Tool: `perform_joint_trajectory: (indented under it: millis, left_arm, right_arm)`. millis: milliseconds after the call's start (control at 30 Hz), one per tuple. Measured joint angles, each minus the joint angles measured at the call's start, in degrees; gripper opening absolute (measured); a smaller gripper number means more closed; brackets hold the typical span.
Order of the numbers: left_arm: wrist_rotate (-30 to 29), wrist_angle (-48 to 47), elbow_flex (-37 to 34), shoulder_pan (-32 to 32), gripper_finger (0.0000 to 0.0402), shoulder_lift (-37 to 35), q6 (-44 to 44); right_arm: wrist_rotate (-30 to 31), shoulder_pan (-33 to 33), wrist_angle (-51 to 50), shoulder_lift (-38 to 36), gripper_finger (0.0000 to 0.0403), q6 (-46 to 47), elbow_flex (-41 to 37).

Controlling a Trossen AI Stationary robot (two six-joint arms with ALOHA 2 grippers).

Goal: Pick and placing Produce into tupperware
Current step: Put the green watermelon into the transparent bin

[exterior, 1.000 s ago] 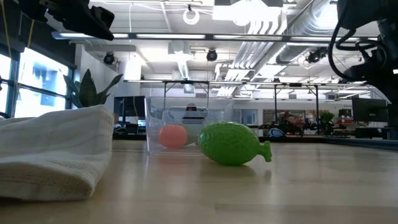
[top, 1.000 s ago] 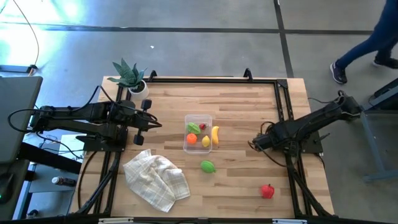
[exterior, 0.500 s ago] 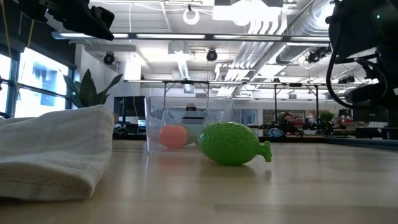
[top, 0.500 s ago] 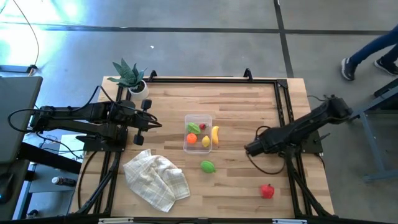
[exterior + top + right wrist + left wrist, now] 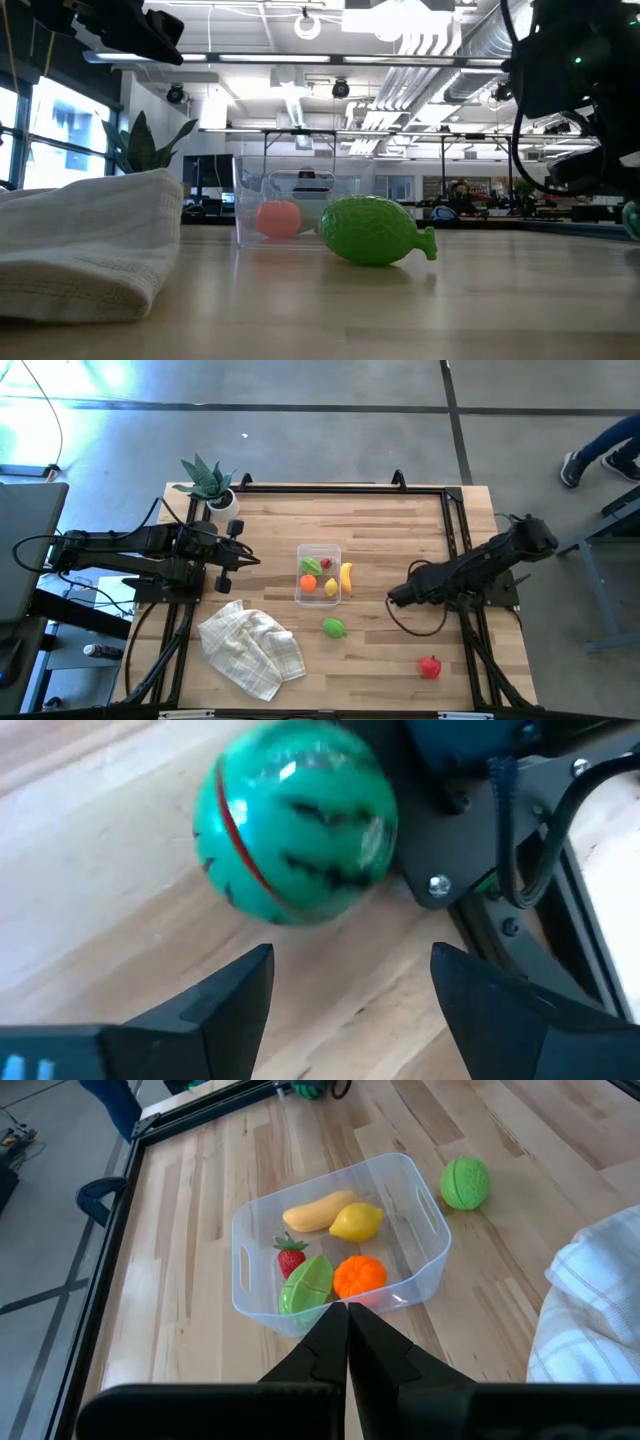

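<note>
Clear plastic tub, rectangular with rounded corners and a cut-out handle slot in each short wall, sits mid-table on pale, straight-grained wood planks. In the left wrist view it has a yellow banana just outside its far long wall and holds a lemon, a small red strawberry, a ribbed orange and a glossy green leafy piece, all smooth moulded plastic. A green lime-like fruit, pebbled with a small nub at one end, lies on the wood just outside the tub, on the side toward the cloth. A red pepper-shaped piece lies well apart near the table's front right corner. Right gripper hovers low over the right side of the table, its dark fingers spread apart and empty; just ahead of them a round, shiny teal-green watermelon with dark stripes and a red seam rests on the wood against the black frame. Left gripper waits by the table's left edge, pointed at the tub, fingers pressed together. A crumpled white waffle-weave cloth lies front left; a spiky potted plant stands at the back left corner.
</note>
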Motion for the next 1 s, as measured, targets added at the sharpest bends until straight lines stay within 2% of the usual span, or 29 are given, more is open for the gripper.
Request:
perform_joint_trajectory:
  millis: [400,667,1000]
  left_arm:
    - [0.0,0.0,0.0,0.0,0.0003,0.0,0.0]
    - [0.0,0.0,0.0,0.0,0.0003,0.0,0.0]
    - [0.0,0.0,0.0,0.0,0.0003,0.0,0.0]
  right_arm:
    - [7.2,-6.1,7.7,0.8,0.0261,-4.4,0.0]
    - [7.3,-9.4,7.3,0.8,0.0261,-6.4,0.0]
    - [10.8,-15.3,6.5,0.8,0.0261,-7.1,0.0]
